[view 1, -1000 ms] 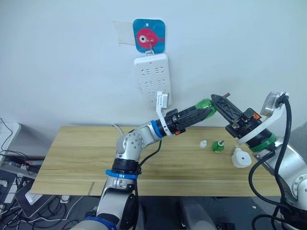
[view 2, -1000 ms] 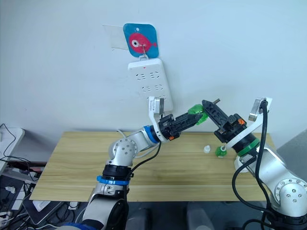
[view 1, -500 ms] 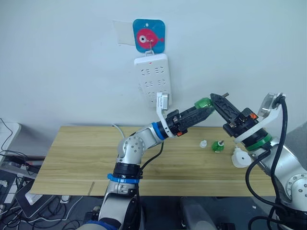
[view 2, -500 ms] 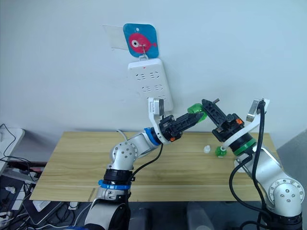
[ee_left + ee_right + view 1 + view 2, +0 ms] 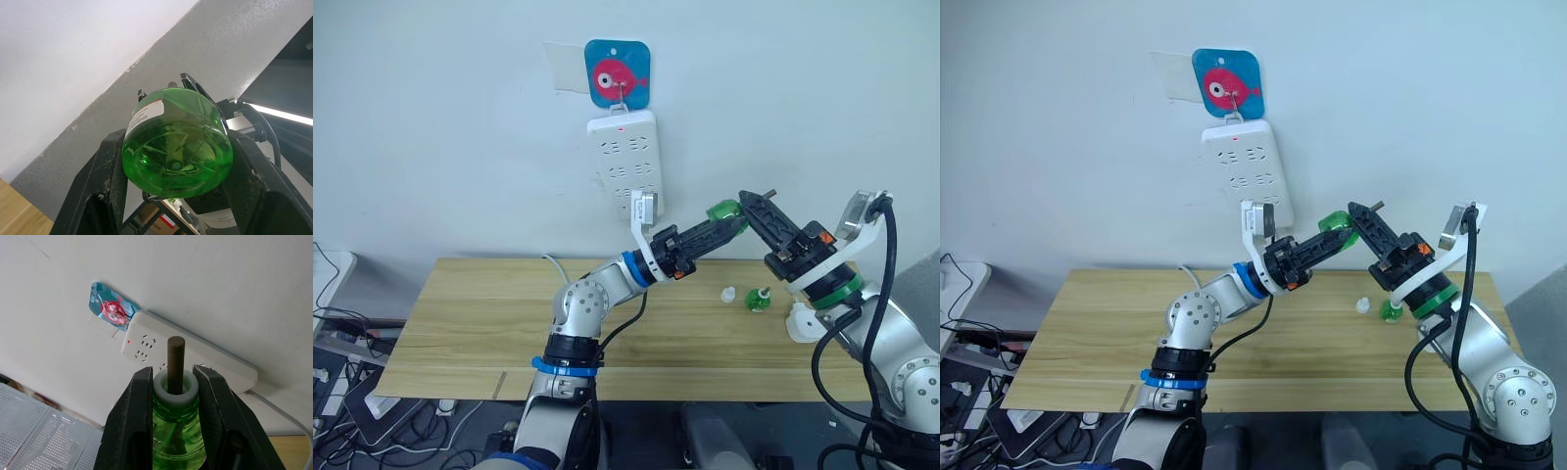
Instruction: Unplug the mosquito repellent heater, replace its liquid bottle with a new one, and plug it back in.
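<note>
Both end effectors are meeting in open air above the counter's (image 5: 460, 323) far right part: the left end effector (image 5: 171, 161) is clamping the green bottle's (image 5: 725, 211) body, the right end effector (image 5: 171, 387) its white neck. The heater (image 5: 801, 321) is sitting near the counter's right edge, beside a second bottle (image 5: 759, 299) and a cap (image 5: 728, 294).

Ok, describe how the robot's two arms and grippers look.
Both arms are silver-grey metal with rounded joints and loose black cables. The left arm carries blue rings and a white wrist bracket; the right arm has a green ring and a white bracket. The left gripper and right gripper each have two black fingers, with small orange marks behind them.
</note>
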{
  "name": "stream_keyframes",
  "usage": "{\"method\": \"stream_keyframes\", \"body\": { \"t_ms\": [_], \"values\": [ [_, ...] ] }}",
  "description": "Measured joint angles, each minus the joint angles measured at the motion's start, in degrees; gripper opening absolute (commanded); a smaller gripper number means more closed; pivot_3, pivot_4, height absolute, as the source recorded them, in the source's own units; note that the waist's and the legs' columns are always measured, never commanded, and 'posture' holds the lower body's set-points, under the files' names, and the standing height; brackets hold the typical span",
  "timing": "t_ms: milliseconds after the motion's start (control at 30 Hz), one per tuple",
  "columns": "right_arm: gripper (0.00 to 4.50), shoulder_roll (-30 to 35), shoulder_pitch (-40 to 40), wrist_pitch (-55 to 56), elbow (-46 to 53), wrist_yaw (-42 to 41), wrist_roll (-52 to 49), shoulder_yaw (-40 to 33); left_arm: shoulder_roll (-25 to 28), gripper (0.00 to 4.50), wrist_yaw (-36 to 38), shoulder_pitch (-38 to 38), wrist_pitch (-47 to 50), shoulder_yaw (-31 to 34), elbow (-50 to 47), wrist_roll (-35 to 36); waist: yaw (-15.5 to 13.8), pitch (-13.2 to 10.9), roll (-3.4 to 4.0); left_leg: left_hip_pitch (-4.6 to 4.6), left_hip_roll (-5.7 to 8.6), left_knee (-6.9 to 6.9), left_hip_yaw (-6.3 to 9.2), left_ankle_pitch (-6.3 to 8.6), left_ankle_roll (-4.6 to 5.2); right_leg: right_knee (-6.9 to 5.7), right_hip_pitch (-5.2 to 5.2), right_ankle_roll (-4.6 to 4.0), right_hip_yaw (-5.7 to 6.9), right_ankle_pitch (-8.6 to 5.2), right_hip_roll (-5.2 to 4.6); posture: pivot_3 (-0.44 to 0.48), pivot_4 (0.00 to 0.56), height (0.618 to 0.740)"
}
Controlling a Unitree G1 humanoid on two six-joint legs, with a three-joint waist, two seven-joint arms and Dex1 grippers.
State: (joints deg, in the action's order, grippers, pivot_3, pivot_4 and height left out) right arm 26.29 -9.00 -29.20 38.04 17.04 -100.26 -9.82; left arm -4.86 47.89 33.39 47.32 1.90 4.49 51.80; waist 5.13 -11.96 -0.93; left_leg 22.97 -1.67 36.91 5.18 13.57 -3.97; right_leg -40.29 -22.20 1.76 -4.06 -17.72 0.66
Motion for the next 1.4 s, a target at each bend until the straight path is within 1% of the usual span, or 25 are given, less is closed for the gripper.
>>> {"method": "stream_keyframes", "body": {
  "t_ms": [300,367,400,433,500,1100,1200,1333,1400],
  "values": [
    [0.87,0.01,0.44,0.25,0.07,-0.33,0.02,-0.04,0.06,2.28,-0.27,-0.01,0.08,-0.02,0.0,0.06,0.0,0.0,0.0,0.0,0.0,0.0,-0.01,0.0,0.0,0.0,0.0,0.0,-0.01,0.0,0.0,-0.128,0.131,0.74],
    [0.87,0.02,0.47,0.23,0.06,-0.4,0.04,-0.03,0.13,3.02,-0.3,-0.01,0.26,-0.02,0.0,0.19,0.0,0.0,0.0,0.0,0.0,0.0,-0.01,0.0,0.0,0.0,0.0,0.0,-0.01,0.0,0.0,-0.129,0.133,0.74],
    [0.87,0.06,0.54,0.2,0.06,-0.5,0.09,-0.02,0.16,3.26,-0.47,-0.01,0.39,-0.03,0.0,0.19,0.0,0.0,0.0,0.0,0.0,0.0,0.0,0.0,0.01,0.0,0.0,0.0,0.0,0.0,0.0,-0.131,0.132,0.74],
    [0.87,0.08,0.58,0.2,0.06,-0.54,0.1,-0.02,0.17,3.61,-0.63,-0.01,0.61,-0.04,0.0,0.19,0.0,0.0,0.0,0.0,0.0,0.0,-0.01,0.0,0.0,0.0,0.0,0.0,-0.01,0.0,0.0,-0.131,0.132,0.74],
    [0.87,0.13,0.59,0.2,0.06,-0.6,0.1,-0.02,0.17,4.09,-0.9,-0.01,0.74,-0.06,0.0,0.19,0.0,0.0,0.0,0.0,0.0,0.0,0.0,0.0,0.0,0.0,0.0,0.0,-0.01,0.0,0.0,-0.131,0.132,0.74],
    [0.87,0.2,1.2,0.2,0.06,-0.71,0.09,-0.1,0.03,4.09,-1.17,-0.01,0.73,0.16,0.0,0.2,0.01,0.0,0.0,0.0,0.0,0.0,-0.01,0.0,0.0,0.0,0.0,0.0,-0.01,0.0,0.01,-0.131,0.132,0.74],
    [0.87,0.19,1.2,0.2,0.06,-0.73,0.09,-0.1,0.03,3.48,-1.17,-0.01,0.73,0.17,0.0,0.2,0.01,0.0,0.0,0.0,0.0,0.0,-0.01,0.0,0.0,0.0,0.0,0.0,-0.01,0.0,0.01,-0.131,0.133,0.74],
    [0.87,0.1,1.2,0.23,-0.06,-0.74,0.14,-0.09,0.04,2.35,-1.08,-0.01,0.73,0.13,-0.02,0.21,0.0,0.0,0.0,0.0,0.0,0.0,-0.01,0.0,0.0,0.0,0.0,0.0,-0.01,0.0,0.0,-0.131,0.133,0.74],
    [0.87,-0.09,1.2,0.24,-0.06,-0.74,0.13,-0.06,0.06,2.3,-1.03,-0.01,0.73,0.1,-0.02,0.23,0.01,0.0,0.0,0.0,0.0,0.0,0.0,0.0,0.0,0.0,0.0,0.0,-0.01,0.0,0.01,-0.133,0.132,0.74]
  ]
}}
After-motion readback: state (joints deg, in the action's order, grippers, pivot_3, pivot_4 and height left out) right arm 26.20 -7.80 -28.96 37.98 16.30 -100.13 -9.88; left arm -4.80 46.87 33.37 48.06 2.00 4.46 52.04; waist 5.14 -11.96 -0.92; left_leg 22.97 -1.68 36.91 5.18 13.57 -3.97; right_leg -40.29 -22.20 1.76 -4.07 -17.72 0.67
